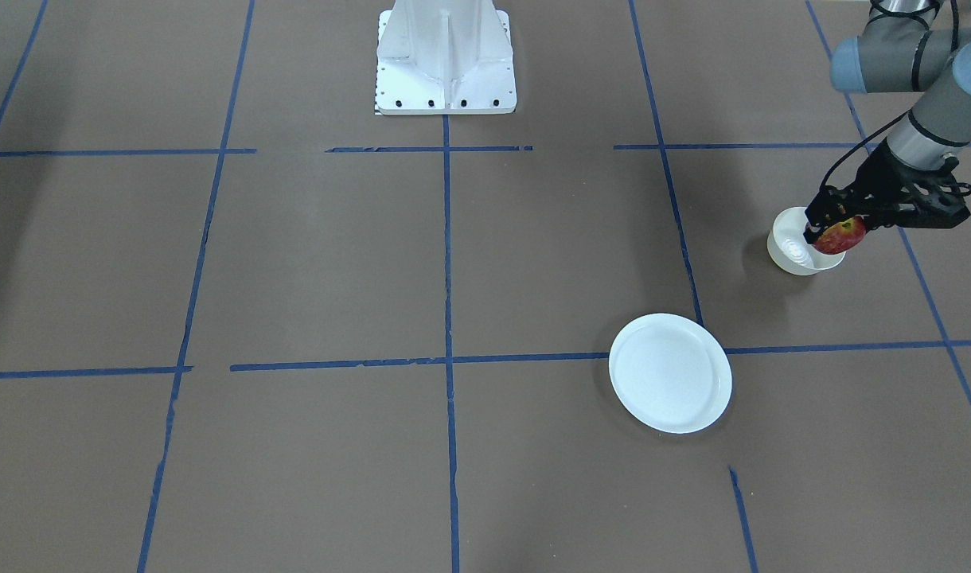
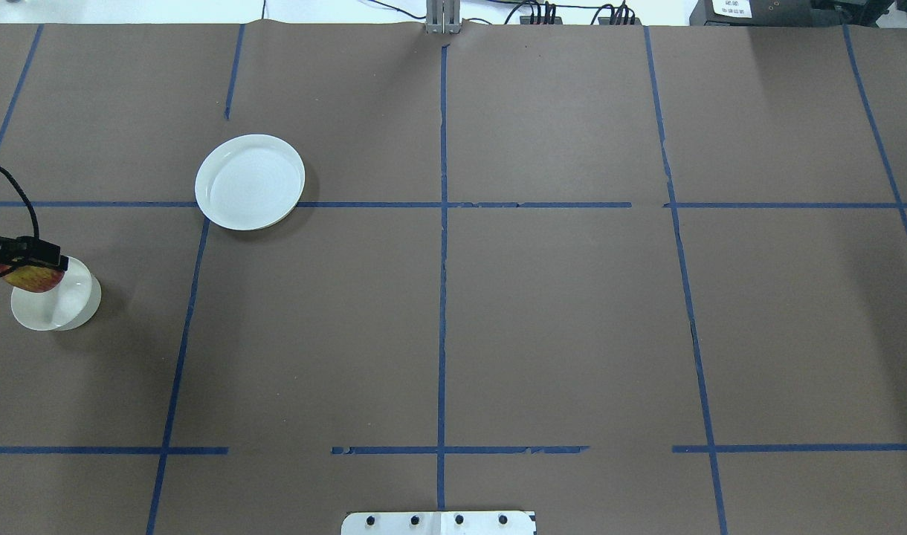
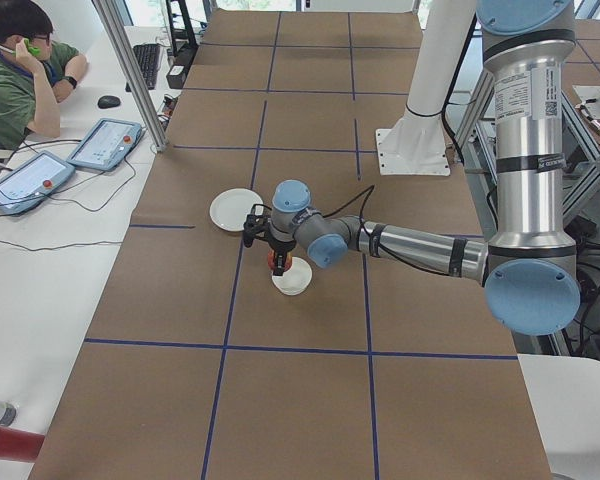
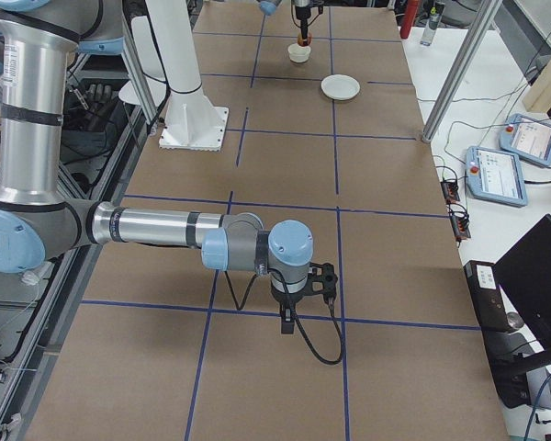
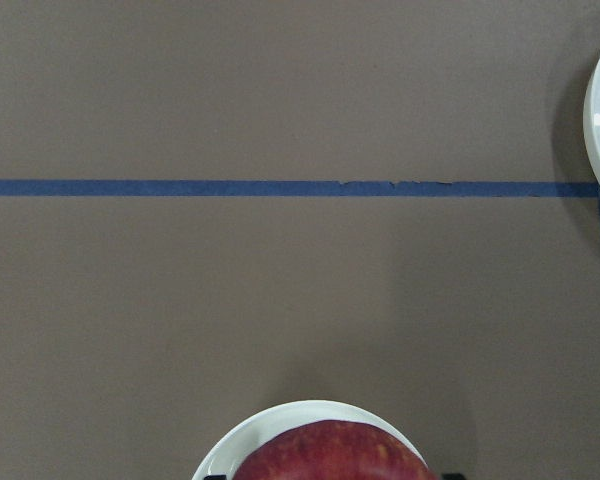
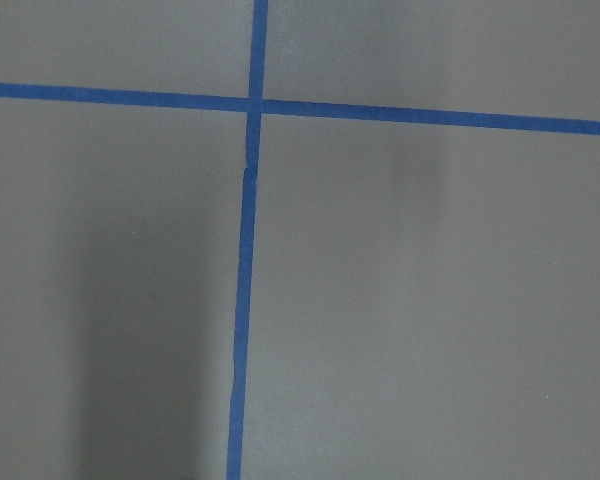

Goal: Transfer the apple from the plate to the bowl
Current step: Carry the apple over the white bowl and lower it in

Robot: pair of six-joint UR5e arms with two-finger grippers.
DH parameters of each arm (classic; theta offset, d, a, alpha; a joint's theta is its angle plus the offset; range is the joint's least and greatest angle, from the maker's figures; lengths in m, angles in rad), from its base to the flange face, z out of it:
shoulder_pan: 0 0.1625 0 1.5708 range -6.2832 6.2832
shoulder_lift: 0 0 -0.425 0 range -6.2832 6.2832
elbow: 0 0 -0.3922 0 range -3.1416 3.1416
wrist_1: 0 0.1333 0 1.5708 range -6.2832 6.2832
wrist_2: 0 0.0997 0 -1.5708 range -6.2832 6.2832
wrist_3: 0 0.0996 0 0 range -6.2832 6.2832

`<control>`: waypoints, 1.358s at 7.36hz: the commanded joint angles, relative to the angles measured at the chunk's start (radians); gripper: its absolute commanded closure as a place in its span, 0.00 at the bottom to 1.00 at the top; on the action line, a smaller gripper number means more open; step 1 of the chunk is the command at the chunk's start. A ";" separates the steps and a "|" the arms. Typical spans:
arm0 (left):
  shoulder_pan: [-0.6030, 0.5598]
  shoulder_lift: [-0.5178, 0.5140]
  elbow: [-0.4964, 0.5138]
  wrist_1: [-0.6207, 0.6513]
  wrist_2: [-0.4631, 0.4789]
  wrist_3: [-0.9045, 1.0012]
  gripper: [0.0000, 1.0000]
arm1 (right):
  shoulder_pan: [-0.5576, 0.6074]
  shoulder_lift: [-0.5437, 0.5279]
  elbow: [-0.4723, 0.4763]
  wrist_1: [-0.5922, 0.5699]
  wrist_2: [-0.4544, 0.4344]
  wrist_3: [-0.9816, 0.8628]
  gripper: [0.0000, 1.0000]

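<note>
My left gripper (image 1: pixel 834 229) is shut on the red apple (image 1: pixel 841 235) and holds it just over the small off-white bowl (image 1: pixel 788 251), above its rim. From overhead the apple (image 2: pixel 31 278) overlaps the bowl's (image 2: pixel 63 305) left edge. The left wrist view shows the apple's top (image 5: pixel 330 455) against the bowl's rim (image 5: pixel 280 420). The white plate (image 1: pixel 670 372) lies empty apart from the bowl, also seen from overhead (image 2: pixel 250 181). My right gripper (image 4: pixel 298 308) hangs low over the table far away; I cannot tell if it is open or shut.
The robot's white base (image 1: pixel 446 60) stands at the table's middle edge. Blue tape lines grid the brown table. An operator (image 3: pixel 20 70) sits at a side desk with tablets.
</note>
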 commanded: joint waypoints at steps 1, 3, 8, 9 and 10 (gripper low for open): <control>0.054 0.008 0.022 -0.018 0.052 -0.050 0.53 | 0.002 0.000 0.000 0.001 0.000 0.000 0.00; 0.058 0.029 0.023 -0.038 0.060 -0.050 0.53 | 0.000 0.000 0.000 0.001 0.000 0.000 0.00; 0.060 0.029 0.025 -0.038 0.065 -0.055 0.01 | 0.000 0.000 0.000 0.000 0.000 0.000 0.00; 0.060 0.029 0.025 -0.038 0.065 -0.055 0.01 | 0.000 0.000 0.000 0.001 0.000 0.000 0.00; 0.060 0.029 0.025 -0.038 0.063 -0.053 0.01 | 0.000 0.000 0.000 0.001 0.000 0.000 0.00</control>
